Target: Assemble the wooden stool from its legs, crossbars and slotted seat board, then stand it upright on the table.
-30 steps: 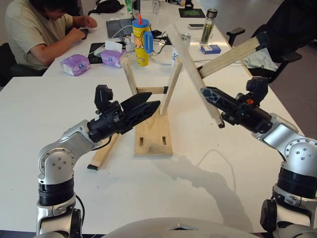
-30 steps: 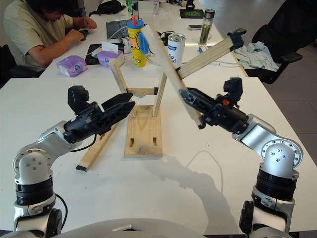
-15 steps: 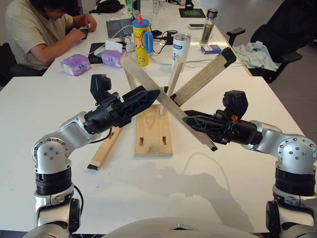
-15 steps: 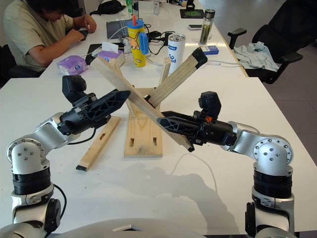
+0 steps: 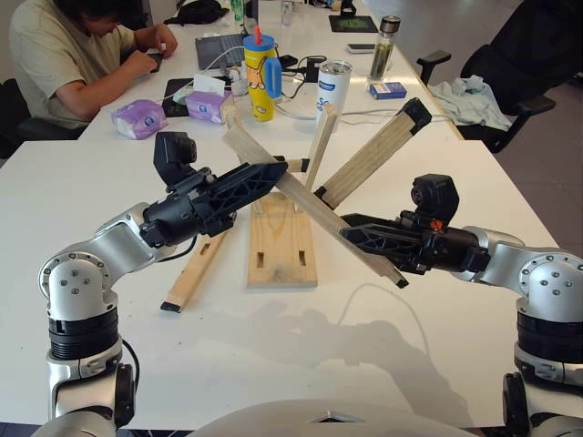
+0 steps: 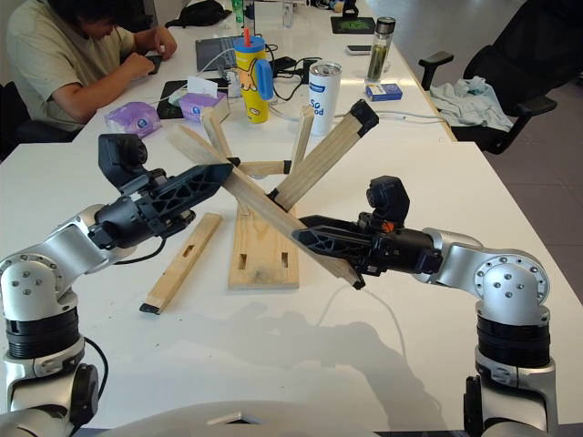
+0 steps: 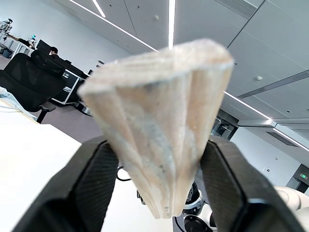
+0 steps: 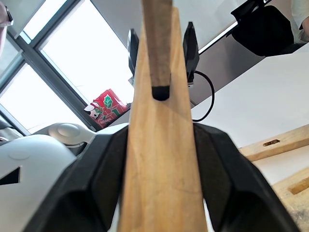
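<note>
The slotted seat board (image 5: 282, 257) lies flat mid-table, with two legs and a crossbar (image 5: 293, 166) standing on its far end. Above it slants a long wooden leg (image 5: 319, 211). My left gripper (image 5: 264, 173) is shut on its upper end and my right gripper (image 5: 360, 235) is shut on its lower part. A second leg (image 5: 369, 159) with a black end rises from it toward the back right. In the left wrist view the leg's end (image 7: 154, 121) sits between the fingers (image 7: 91, 188). In the right wrist view the slotted leg (image 8: 161, 159) runs between the fingers (image 8: 96, 183).
One loose slotted leg (image 5: 196, 271) lies on the table left of the board. A yellow bottle (image 5: 259, 77), a can (image 5: 333, 84) and tissue packs (image 5: 138, 118) stand behind, with a person seated at the far left. The table's front is bare.
My right arm swung the held legs down from upright to a low slant over the board. My left gripper rose and shut on the long leg's upper end.
</note>
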`<control>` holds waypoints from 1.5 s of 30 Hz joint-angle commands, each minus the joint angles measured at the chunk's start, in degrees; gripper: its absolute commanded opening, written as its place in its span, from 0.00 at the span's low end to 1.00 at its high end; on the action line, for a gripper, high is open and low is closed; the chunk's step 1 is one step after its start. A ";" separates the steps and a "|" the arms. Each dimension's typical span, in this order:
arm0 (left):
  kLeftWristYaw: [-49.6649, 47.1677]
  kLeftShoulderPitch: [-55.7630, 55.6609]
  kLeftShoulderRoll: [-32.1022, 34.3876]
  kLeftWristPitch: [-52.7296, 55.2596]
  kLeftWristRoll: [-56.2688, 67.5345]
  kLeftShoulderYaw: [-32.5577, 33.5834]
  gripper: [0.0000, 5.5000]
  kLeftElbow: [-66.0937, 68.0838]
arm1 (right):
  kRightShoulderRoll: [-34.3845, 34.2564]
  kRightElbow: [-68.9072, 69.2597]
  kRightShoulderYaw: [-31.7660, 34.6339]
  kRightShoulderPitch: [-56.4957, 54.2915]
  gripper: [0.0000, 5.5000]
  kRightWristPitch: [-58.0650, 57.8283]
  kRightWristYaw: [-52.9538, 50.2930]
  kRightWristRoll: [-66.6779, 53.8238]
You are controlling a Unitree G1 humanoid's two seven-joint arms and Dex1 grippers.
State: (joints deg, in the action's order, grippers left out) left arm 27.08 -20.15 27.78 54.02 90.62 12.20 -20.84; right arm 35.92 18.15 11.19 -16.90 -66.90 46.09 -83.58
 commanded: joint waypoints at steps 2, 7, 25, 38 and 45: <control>0.08 0.48 1.85 0.45 0.25 -0.40 0.37 -0.83 | 0.63 0.95 -0.87 -0.26 0.37 3.22 1.16 4.58; 0.86 3.04 4.04 0.22 -0.41 1.36 0.37 -0.83 | 0.79 0.26 -1.45 0.02 0.48 4.80 2.25 7.87; 18.66 2.86 20.17 -9.93 -28.65 6.19 0.37 9.63 | 1.90 -13.05 -37.13 7.25 0.61 61.92 2.21 80.81; 25.16 1.37 16.00 -17.06 -40.93 -1.45 0.37 8.37 | -2.52 -22.20 -32.50 4.23 0.61 67.06 -0.34 85.35; 28.58 0.96 15.26 -19.80 -46.49 -5.36 0.37 9.60 | -3.05 -23.06 -31.73 3.82 0.61 66.75 1.61 85.23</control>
State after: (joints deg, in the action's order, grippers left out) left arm 54.41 -17.90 43.22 35.58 46.27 8.35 -11.65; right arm 33.16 -4.83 -21.04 -12.37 -0.04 46.68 1.70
